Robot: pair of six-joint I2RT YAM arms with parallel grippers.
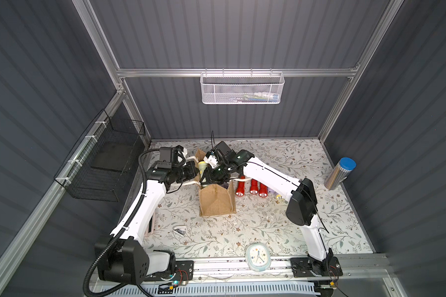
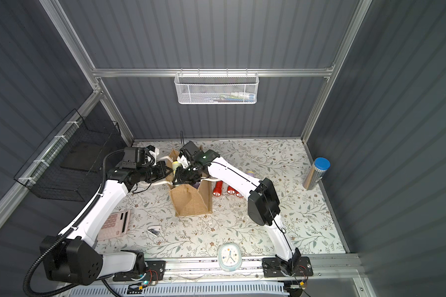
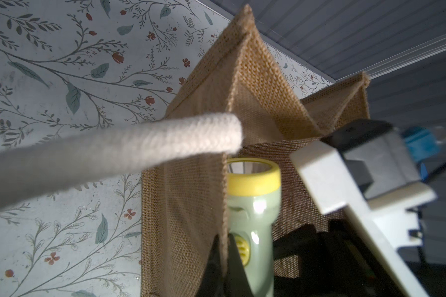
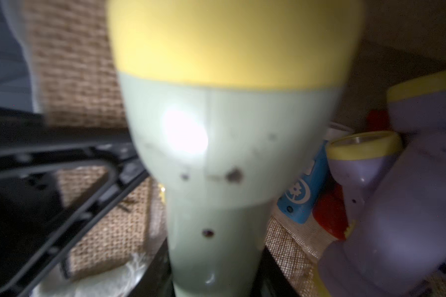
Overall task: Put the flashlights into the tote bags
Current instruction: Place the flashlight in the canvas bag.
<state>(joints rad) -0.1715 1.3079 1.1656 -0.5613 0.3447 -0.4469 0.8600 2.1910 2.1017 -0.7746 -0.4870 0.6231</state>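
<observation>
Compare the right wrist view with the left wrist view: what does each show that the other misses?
Only the right wrist view shows what sits in the tote bag: two lavender flashlights, a blue flashlight and a red flashlight. Only the left wrist view shows the floral table. Both show the pale green flashlight and burlap.

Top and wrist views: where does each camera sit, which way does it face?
Top views: overhead at the front, looking down at the tote bag; left arm and right arm show.
Left wrist: beside the bag, facing its rim; left gripper shut on it.
Right wrist: at the bag's mouth, facing in; right gripper holds the pale green flashlight.
Shared: both wrist views show that flashlight.
</observation>
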